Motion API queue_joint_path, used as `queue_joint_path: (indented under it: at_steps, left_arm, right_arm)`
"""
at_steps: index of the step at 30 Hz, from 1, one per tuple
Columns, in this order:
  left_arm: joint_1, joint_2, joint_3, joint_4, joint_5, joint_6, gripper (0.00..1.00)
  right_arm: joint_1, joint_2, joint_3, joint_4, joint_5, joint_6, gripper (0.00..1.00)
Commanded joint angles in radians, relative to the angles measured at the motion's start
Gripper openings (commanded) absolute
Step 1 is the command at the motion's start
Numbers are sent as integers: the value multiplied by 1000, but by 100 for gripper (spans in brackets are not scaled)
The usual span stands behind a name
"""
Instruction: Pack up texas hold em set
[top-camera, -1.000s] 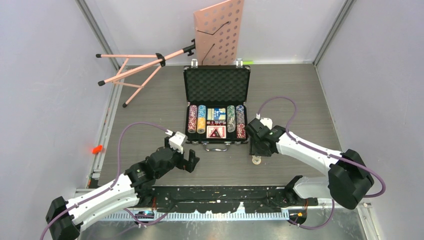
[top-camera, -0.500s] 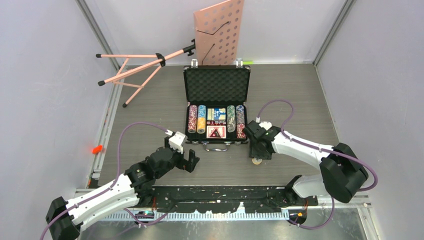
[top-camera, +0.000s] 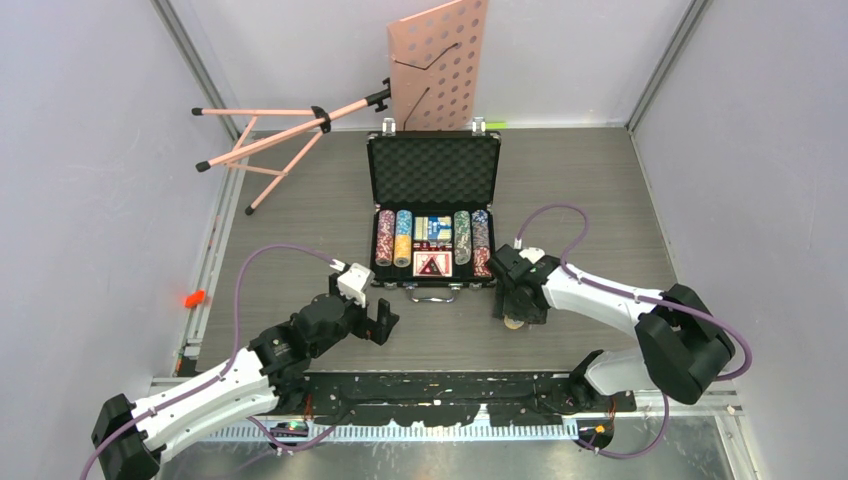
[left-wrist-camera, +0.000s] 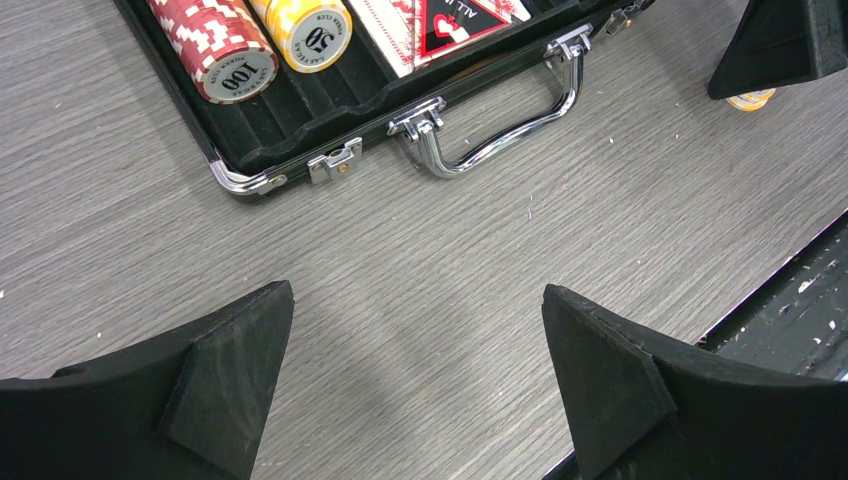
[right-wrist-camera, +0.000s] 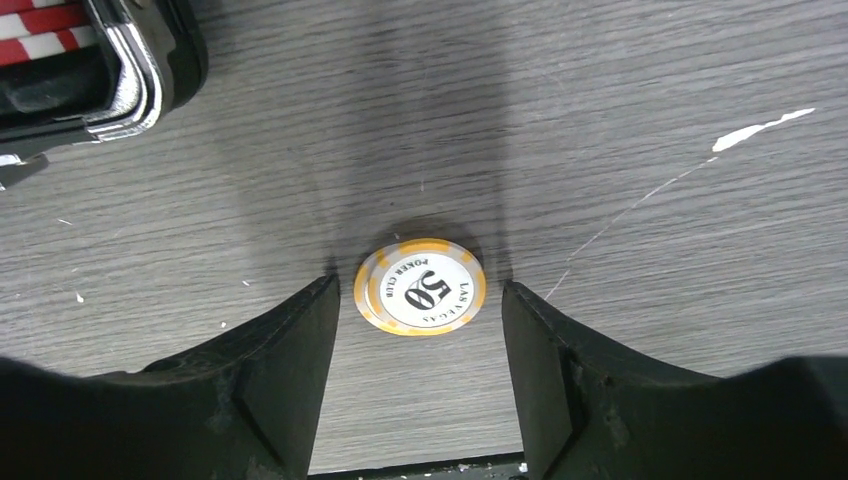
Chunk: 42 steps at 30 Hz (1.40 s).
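Note:
The black briefcase (top-camera: 433, 170) lies open mid-table with its foam lid up. Rows of chips (top-camera: 401, 238) and card decks (top-camera: 433, 262) fill its tray. A small stack of yellow "50" chips (right-wrist-camera: 420, 287) lies flat on the table, right of the case's front corner (right-wrist-camera: 150, 60). My right gripper (right-wrist-camera: 420, 300) hangs open right over those chips (top-camera: 514, 322), a finger on each side, touching neither. My left gripper (left-wrist-camera: 416, 290) stands wide open over bare table, in front of the case's chrome handle (left-wrist-camera: 500, 130). It holds nothing.
A pink music stand (top-camera: 300, 125) lies at the back left, its perforated desk (top-camera: 440, 60) leaning on the rear wall. A small red object (top-camera: 194, 297) sits at the table's left edge. A black rail (top-camera: 440, 385) runs along the near edge.
The right gripper has shifted slightly left and down over the yellow chips, and its jaws have spread wider. The left arm has not moved.

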Motion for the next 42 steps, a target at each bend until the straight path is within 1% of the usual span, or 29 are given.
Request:
queue_joint_path:
  at_steps: [1, 4, 5, 10, 12, 17, 20, 24, 29, 33, 36, 39, 42]
  left_arm:
    - [-3, -9, 10, 31, -3, 1, 99]
    - [-3, -10, 10, 31, -1, 2, 99]
    - [-3, -10, 10, 32, -1, 3, 99]
    - [-3, -9, 10, 33, 0, 3, 99]
    - [-3, -11, 10, 31, 0, 3, 99]
    - [-3, -14, 10, 31, -3, -3, 99]
    - [-3, -12, 14, 32, -10, -14, 99]
    - [-3, -3, 24, 52, 18, -100, 99]
    - [-5, 44, 14, 206, 103, -227, 99]
    - [-23, 139, 25, 336, 138, -302, 96]
    - [-78, 224, 29, 449, 99, -330, 95]
    - [-157, 293, 41, 543, 8, -323, 94]
    - [-204, 354, 58, 625, -50, -309, 88]
  right_arm:
    - [-5, 34, -11, 34, -27, 31, 65]
    - [-5, 61, -18, 55, -47, 34, 60]
    - [-5, 62, -21, 60, -61, 35, 57]
    - [-5, 60, -26, 71, -85, 39, 45]
    - [-5, 50, -22, 64, -92, 38, 42]
    - [-3, 12, -3, 45, -92, 38, 40]
    - [-5, -22, 7, 47, -116, 46, 39]
    - [-5, -63, 22, 53, -160, 72, 38]
    - [-4, -101, 21, 103, -220, 130, 37]
    - [-5, -120, 30, 128, -242, 177, 37]
    - [-5, -149, 24, 201, -296, 272, 37]
    - [-4, -182, -1, 288, -326, 373, 36]
    - [-3, -228, -38, 387, -329, 481, 33]
